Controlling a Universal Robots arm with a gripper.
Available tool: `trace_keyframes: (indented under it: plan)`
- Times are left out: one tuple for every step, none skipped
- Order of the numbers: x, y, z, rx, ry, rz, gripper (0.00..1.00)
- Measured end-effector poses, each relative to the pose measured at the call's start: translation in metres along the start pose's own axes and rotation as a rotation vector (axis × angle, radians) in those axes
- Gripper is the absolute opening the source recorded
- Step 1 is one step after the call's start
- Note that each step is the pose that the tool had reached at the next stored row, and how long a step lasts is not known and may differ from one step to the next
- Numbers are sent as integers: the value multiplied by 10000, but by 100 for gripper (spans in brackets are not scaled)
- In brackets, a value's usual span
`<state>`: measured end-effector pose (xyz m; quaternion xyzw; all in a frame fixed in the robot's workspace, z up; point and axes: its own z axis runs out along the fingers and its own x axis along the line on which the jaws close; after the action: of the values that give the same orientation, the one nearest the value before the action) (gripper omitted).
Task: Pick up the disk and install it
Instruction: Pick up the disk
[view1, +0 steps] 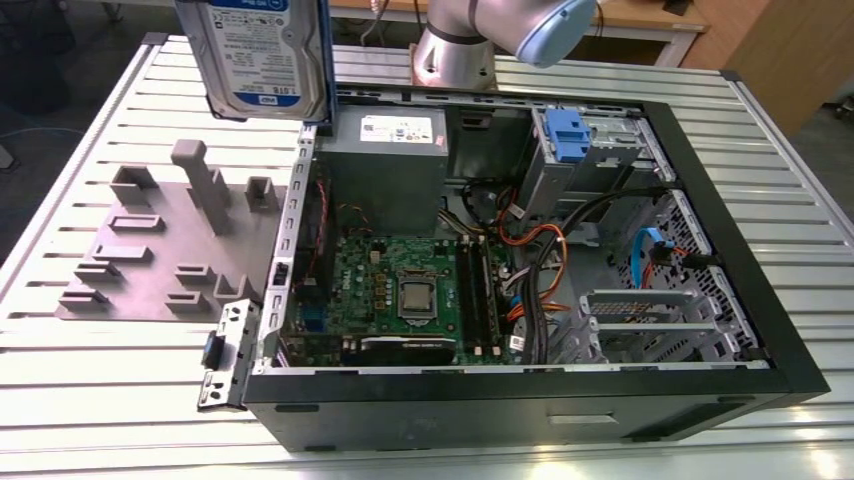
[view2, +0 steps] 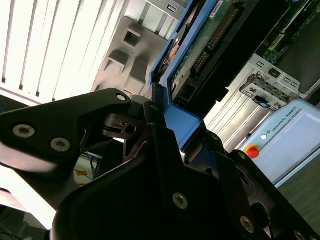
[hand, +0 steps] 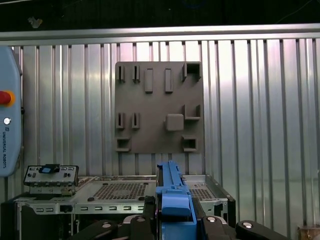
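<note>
The flat rectangular silver disk (view1: 220, 40) carries a white-and-blue label (view1: 263, 75) and is edged by a bright blue plastic carrier frame (hand: 172, 200). The matte black gripper (view2: 177, 125) is dotted with silver screw heads (view2: 180, 200). The ribbed silver metal table (view1: 107, 400) shows parallel slats; the moulded fixture plate (view1: 147, 270) near its edge on the exterior view's left is plain grey. The black computer case (view1: 534, 410) holds a green circuit board (view1: 387, 275), a grey power-supply box (view1: 387, 175) with a white sticker (view1: 398, 127), and orange, red and yellow wires (view1: 525, 238).

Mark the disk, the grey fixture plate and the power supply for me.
disk (view1: 260, 60): exterior view, on its white-and-blue label.
grey fixture plate (hand: 159, 100): first wrist view, on its flat middle.
power supply (view1: 387, 185): exterior view, on the grey face below its sticker.
</note>
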<state>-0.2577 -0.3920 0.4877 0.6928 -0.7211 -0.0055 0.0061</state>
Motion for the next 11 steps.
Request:
trace_keyframes:
  plan:
    - [1,-7,0,0,1,0,37]
    - [1,-14,0,0,0,0,37]
    - [1,-21,1,0,0,0,37]
    - [0,-29,2,0,0,0,37]
    - [0,-39,2,0,0,1,37]
    - [-1,-48,3,-1,0,1,37]
    - [-1,-58,3,-1,1,1,37]
    - [-1,-68,4,0,0,0,37]
    - [-2,-76,5,1,0,0,37]
    - [-2,-83,6,1,0,0,37]
    - [-2,-90,6,0,0,0,37]
